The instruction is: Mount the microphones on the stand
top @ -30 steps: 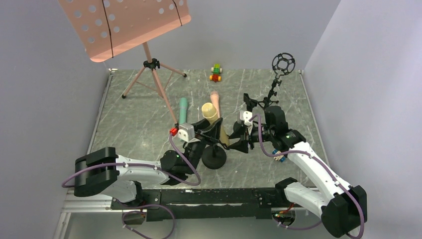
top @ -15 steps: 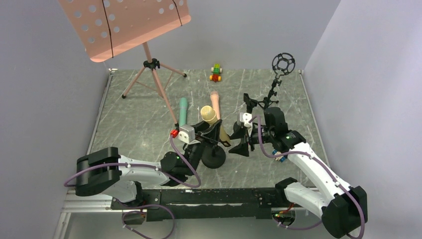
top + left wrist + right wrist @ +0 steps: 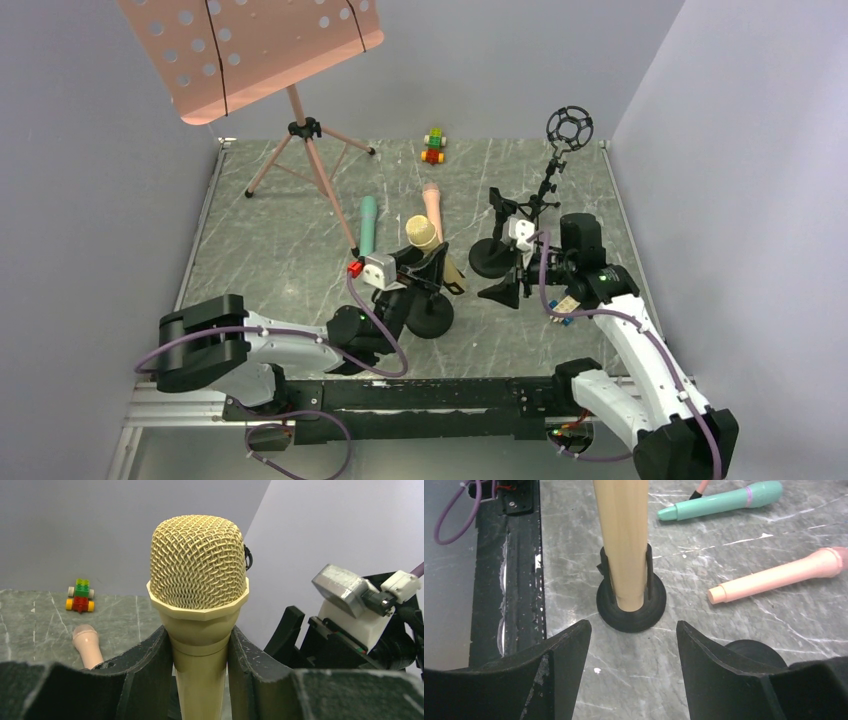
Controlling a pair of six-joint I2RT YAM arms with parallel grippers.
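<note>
Black left fingers point(image 3: 145, 675) pinch the pale yellow microphone point(image 3: 198, 580) just under its mesh head, so it stands upright with its tail seemingly seated in the clip of the round black stand point(image 3: 631, 607). The right fingers point(image 3: 559, 655), spread wide and empty, face that stand from just beside it, perhaps to steady it. Beyond the stand the teal microphone point(image 3: 719, 500) and the pink microphone point(image 3: 774, 575) lie flat on the worktop point(image 3: 634, 670), not yet mounted
</note>
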